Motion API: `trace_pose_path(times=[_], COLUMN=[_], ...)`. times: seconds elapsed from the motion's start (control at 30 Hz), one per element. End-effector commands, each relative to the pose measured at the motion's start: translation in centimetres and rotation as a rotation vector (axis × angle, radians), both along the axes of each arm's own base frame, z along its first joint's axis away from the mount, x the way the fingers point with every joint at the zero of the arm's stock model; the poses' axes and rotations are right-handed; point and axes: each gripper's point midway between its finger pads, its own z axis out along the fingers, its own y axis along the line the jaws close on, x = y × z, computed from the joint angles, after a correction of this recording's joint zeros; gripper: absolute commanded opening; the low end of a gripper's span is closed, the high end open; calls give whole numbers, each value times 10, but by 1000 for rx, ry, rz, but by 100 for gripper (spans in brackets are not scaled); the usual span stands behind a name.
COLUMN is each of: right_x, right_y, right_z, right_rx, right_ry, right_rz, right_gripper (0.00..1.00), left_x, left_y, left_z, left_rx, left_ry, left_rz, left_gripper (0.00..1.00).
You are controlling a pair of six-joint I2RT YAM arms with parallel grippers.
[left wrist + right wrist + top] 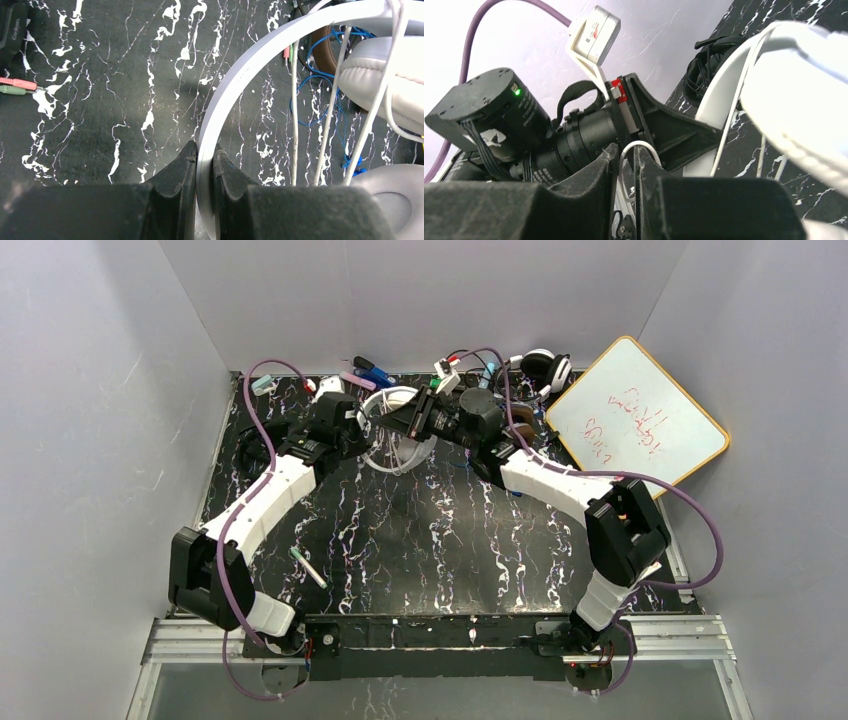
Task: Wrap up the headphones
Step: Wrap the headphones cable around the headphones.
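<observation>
One pair of white headphones (385, 80) sits at the left gripper (205, 150), whose fingers are clamped on the headband (257, 55). That band looks stiff and light (the safest hold). The thin cord (640, 143) is limp and likely slippery. It loops between the right gripper's (625, 150) nearly closed fingers, but I cannot tell whether they pinch it.

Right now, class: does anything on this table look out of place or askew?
Yes. The whiteboard sits skewed, propped against the right wall, and a pen lies alone at the table's front left. The white headphones, pinched at the headband by the left gripper, trail loose cord loops.
</observation>
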Motion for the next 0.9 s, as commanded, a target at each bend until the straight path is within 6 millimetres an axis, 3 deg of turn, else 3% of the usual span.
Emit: trace_pose_path(times=[0.0, 0.23, 0.5, 0.7, 0.87], right_x=[25, 64, 89, 74, 48], right_y=[-5, -13, -19, -26, -35], right_z=[24, 4, -10, 1, 20], right_rx=[40, -16, -55, -86, -126], right_ry=[-62, -55, -46, -115, -215], right_rz=[-73, -123, -142, -80, -12], right_gripper=[25, 24, 24, 25, 29], left_x=[-8, -17, -23, -26, -21], left_y=[-12, -29, -39, -38, -36], left_z=[22, -1, -16, -32, -30], left_rx=[-41, -26, 0, 19, 27], left_ry=[-55, 25, 83, 172, 143], left_rz=[-60, -142, -183, -168, -153], left_gripper=[0, 0, 0, 0, 0])
